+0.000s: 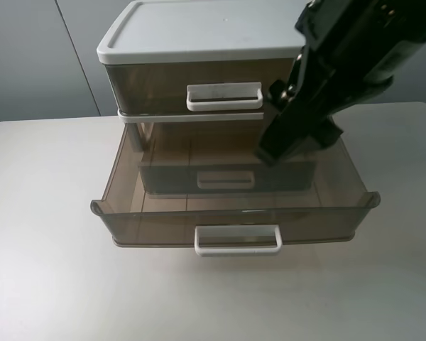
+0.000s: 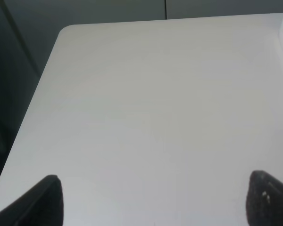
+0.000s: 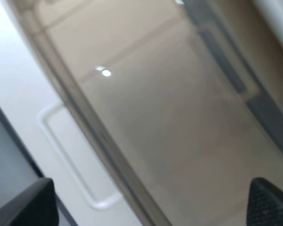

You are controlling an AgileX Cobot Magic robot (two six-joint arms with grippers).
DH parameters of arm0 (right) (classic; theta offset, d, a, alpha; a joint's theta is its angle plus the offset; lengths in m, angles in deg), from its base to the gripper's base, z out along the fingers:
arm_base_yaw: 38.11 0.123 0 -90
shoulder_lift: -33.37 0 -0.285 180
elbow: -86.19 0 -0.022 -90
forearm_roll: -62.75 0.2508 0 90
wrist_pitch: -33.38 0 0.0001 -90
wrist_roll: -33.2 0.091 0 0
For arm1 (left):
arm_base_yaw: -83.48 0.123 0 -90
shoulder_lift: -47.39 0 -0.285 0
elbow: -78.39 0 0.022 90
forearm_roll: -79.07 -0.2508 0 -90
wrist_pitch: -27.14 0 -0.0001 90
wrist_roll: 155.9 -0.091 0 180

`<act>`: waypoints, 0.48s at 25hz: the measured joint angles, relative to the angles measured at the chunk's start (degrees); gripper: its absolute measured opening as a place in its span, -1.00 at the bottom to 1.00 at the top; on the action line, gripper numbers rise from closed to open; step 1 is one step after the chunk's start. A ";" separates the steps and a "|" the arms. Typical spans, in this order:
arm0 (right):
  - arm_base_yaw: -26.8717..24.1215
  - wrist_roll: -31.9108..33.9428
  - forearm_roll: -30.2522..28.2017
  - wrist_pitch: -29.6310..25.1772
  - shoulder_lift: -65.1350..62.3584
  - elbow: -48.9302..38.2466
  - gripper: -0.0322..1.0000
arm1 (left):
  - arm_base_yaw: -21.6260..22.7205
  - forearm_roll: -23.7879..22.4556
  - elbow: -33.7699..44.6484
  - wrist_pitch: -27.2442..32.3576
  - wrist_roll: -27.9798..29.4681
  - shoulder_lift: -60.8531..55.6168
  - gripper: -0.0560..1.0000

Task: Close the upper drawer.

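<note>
Upper drawer (image 1: 149, 85) is top-tier under the white lid (image 1: 199, 28), upper centre of the exterior frame. Its front looks flush with the unit and the upper handle (image 1: 224, 96) faces out, so I judge it closed or all but closed.

To finish well, push flat on the front panel beside the handle, straight back. Stop when the front meets the frame. Avoid side load, or the unit may slide on the surface (image 1: 42, 213).

Right end effector (image 1: 295, 145) hangs right of centre, just below and right of the upper handle, over the cavity of the lower drawer (image 1: 156, 227). Its fingers are spread and hold nothing. Contact with the upper front: cannot tell, looks apart.

Left end effector (image 2: 153, 202) is also released, over bare surface. A white sliver, probably the unit, shows at the right edge of its frame.

In the way: the lower drawer is pulled far out, lower handle (image 1: 238, 240) at lower centre. Its walls box in the right arm, so lift clear before any push.
</note>
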 joint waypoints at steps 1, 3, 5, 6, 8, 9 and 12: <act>-3.30 0.28 -0.72 -0.74 -1.45 0.00 0.24 | 0.00 0.00 0.00 0.00 0.00 0.00 0.51; -10.25 0.39 -1.91 -1.32 -3.91 0.00 0.24 | 0.00 0.00 0.00 0.00 0.00 0.00 0.51; -18.90 0.49 -2.47 -1.40 -6.03 0.00 0.24 | 0.00 0.00 0.00 0.00 0.00 0.00 0.51; -22.44 0.60 -2.82 -1.40 -7.17 0.00 0.24 | 0.00 0.00 0.00 0.00 0.00 0.00 0.51; -30.05 0.71 -2.90 -1.40 -9.48 0.00 0.24 | 0.00 0.00 0.00 0.00 0.00 0.00 0.51; -33.29 0.83 -3.03 -1.45 -10.56 0.00 0.24 | 0.00 0.00 0.00 0.00 0.00 0.00 0.51; -39.98 1.29 -4.18 -1.54 -15.27 -0.27 0.24 | 0.00 0.00 0.00 0.00 0.00 0.00 0.51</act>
